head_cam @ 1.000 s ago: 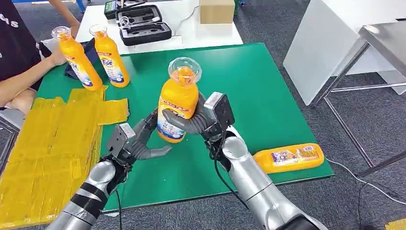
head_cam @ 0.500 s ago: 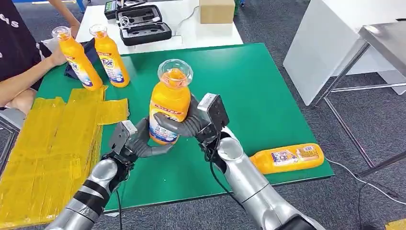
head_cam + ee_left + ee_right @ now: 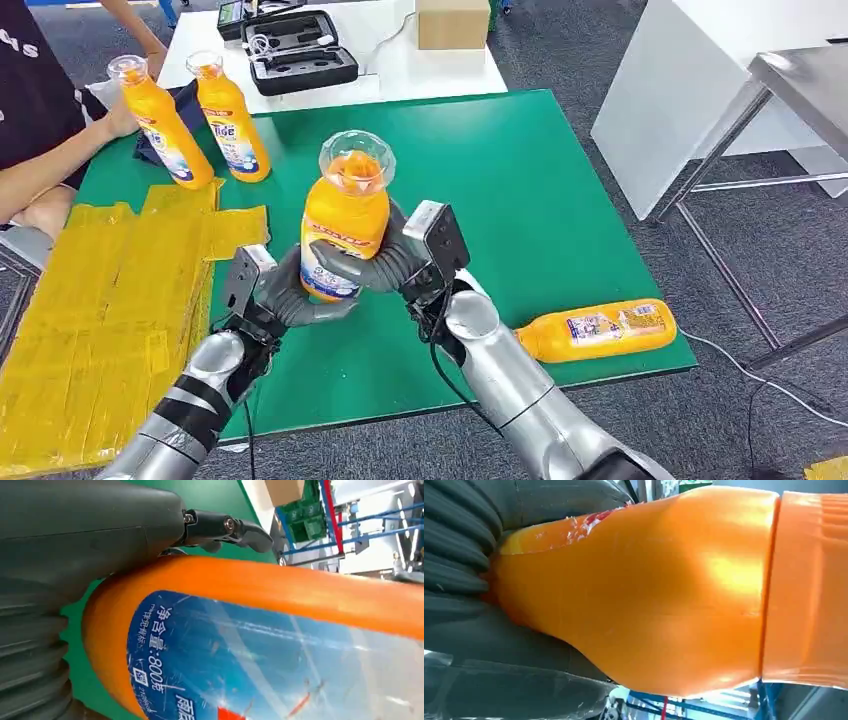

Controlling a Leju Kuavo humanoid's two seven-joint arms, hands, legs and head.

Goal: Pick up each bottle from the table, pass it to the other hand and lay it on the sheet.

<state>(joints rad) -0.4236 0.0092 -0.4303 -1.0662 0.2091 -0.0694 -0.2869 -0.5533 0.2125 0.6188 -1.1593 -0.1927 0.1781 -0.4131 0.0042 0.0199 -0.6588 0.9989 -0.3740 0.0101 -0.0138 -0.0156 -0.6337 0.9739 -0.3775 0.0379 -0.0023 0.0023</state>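
Mid-frame, the right hand [image 3: 385, 262] grips the bottle [image 3: 342, 225]; the left hand [image 3: 285, 297] cups its bottom. The sheet [image 3: 100, 300] has no bottle yet.

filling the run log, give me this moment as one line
phase: handover | bottle: upright, above green table | right robot hand: grips bottle | left robot hand: wraps its base

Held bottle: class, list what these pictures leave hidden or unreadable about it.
- Held bottle, head view: lower label covered by the right hand and left hand.
- Left wrist view: cap end cut off by the picture edge.
- Right wrist view: label almost wholly turned away or behind the hand.
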